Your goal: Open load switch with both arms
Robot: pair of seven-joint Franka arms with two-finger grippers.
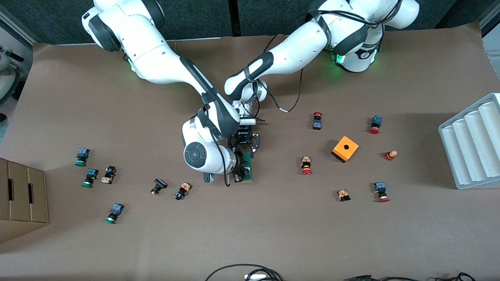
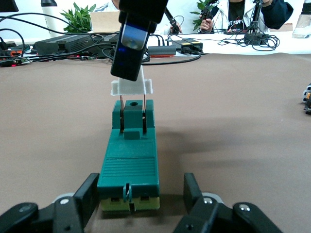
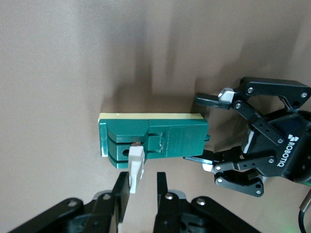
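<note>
Two grippers work the load switch (image 2: 129, 167): left gripper (image 2: 141, 194) jaws stand open around its rigid green body, right gripper (image 3: 141, 182) jaws stand part open around the small white end piece (image 2: 131, 87), probably light and fragile.

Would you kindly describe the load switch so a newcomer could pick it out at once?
Look mid-table where both white arms meet: the load switch lies flat there, the left gripper open around one end, the right gripper part open around its white end piece. It is the only slim dark-green block with a cream underside; the red- and green-capped push buttons scattered around are shorter.
</note>
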